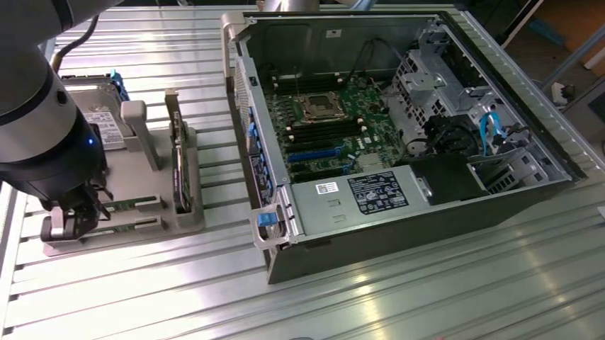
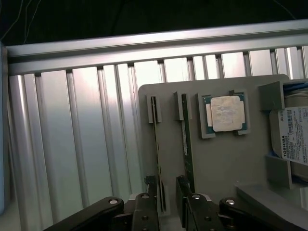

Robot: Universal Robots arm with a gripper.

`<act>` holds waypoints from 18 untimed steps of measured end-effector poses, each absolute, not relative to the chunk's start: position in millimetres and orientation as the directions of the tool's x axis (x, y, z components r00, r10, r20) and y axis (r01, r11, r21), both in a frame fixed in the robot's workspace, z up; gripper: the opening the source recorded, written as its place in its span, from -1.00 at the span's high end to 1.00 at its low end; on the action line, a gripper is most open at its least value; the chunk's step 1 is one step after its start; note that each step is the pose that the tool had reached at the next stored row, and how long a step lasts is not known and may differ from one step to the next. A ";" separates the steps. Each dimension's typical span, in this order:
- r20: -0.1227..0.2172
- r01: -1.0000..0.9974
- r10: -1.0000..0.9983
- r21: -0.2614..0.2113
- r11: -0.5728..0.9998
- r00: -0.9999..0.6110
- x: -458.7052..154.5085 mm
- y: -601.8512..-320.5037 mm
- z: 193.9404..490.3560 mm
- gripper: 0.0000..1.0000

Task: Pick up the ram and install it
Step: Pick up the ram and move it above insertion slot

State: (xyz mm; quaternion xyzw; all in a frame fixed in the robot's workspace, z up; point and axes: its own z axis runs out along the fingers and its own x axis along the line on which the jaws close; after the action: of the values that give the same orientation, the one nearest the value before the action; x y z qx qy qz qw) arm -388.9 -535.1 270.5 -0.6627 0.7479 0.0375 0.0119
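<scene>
Our end effector (image 2: 166,188) hangs low over the grey holder (image 2: 216,163), which lies on the ribbed metal worktop (image 1: 397,297) in the lower left of the exterior view, near the open computer case (image 1: 378,234) in the middle of that frame. We see it released: in the wrist view its two dark fingers (image 2: 147,211) stand apart, and the ram (image 2: 155,139), a thin green stick standing on its edge in a slot of the holder, runs into the gap between them, closer to one finger than to the other. Whether that finger already touches the board, we cannot tell. A second stick (image 2: 185,139) of the same kind stands in the neighbouring slot, just beside the other finger. Further along the holder lie the silver processor chip (image 2: 224,113) and the hard drive (image 2: 293,134); in the exterior view the dark expansion card (image 1: 175,152) stands on edge between the arm and the case. We judge that the picking step is in hand, just before the grasp, with nothing lifted yet. In our opinion the closing calls for care: the jaws must meet the ram squarely on its flat faces, without pushing the neighbouring stick, and any pull must go straight out of the slot so that the thin board does not bend.
</scene>
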 end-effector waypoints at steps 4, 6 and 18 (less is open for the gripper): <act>-0.072 -0.992 -0.990 0.041 0.119 -0.122 -388.9 -536.0 265.2 0.40; -0.074 -0.992 -0.990 0.041 0.119 -0.121 -388.9 -536.6 262.8 0.40; -0.087 -0.992 -0.989 0.043 0.118 -0.122 -388.9 -541.7 246.1 0.40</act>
State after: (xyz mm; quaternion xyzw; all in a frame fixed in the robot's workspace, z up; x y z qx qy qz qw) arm -388.9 -541.7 246.1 -0.6625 0.7475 0.0447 0.0184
